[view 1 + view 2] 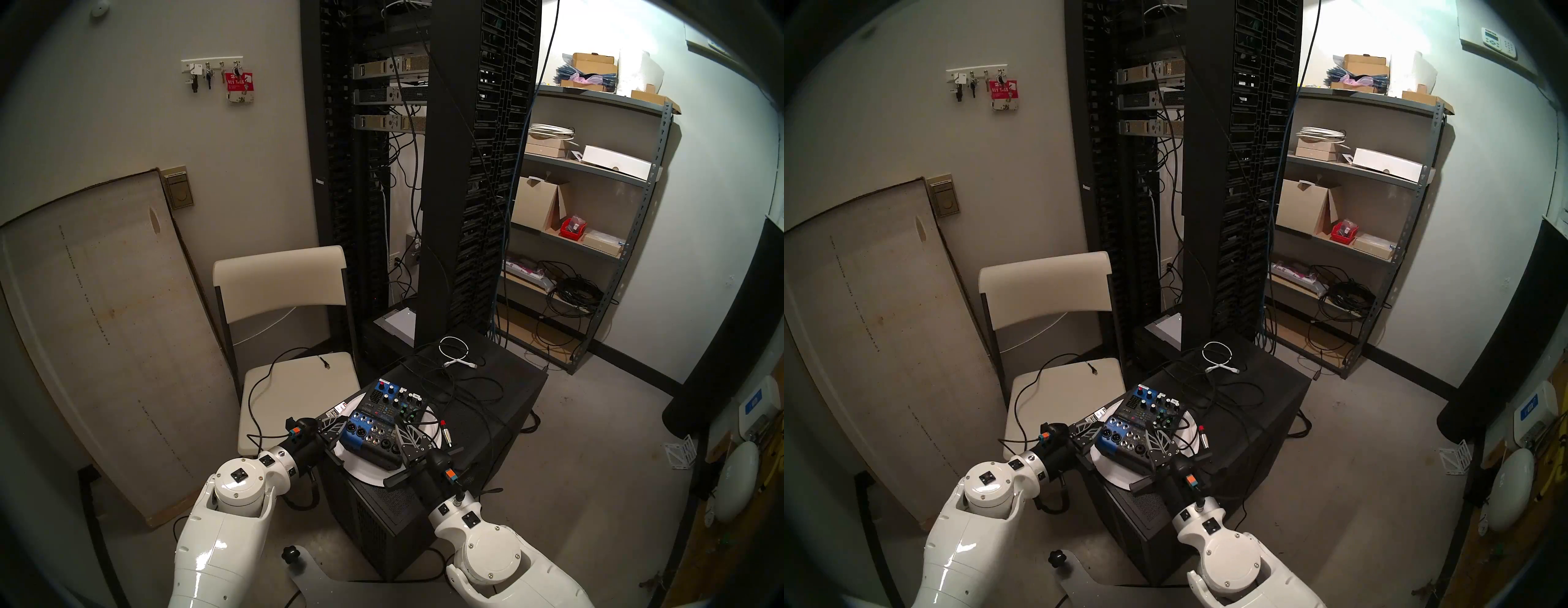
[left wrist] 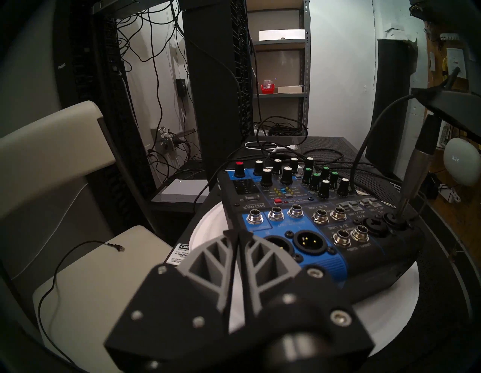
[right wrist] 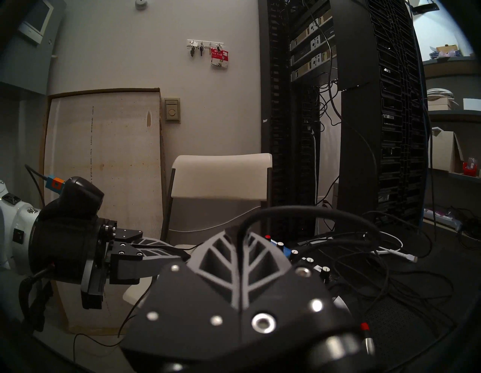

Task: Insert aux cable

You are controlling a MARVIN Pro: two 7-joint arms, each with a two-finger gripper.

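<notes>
A black and blue audio mixer (image 1: 382, 420) sits on a white round plate (image 1: 365, 471) on top of a black box. My right gripper (image 1: 401, 426) is over the mixer's near right corner, shut on the aux cable. In the left wrist view its silvery plug (image 2: 413, 174) stands tilted, with its tip in a socket (image 2: 395, 218) at the mixer's corner and most of the shaft above it. In the right wrist view the black cable (image 3: 299, 211) loops out from between the closed fingertips (image 3: 229, 234). My left gripper (image 1: 344, 419) is shut and empty at the mixer's left edge (image 2: 238, 234).
A jack plug with a red band (image 1: 444, 429) lies right of the mixer. A coiled white cable (image 1: 456, 352) and loose black cables lie on the box behind it. A folding chair (image 1: 297, 382) stands to the left, with a thin cable end (image 1: 324, 361) on its seat. A tall rack (image 1: 424, 170) stands behind.
</notes>
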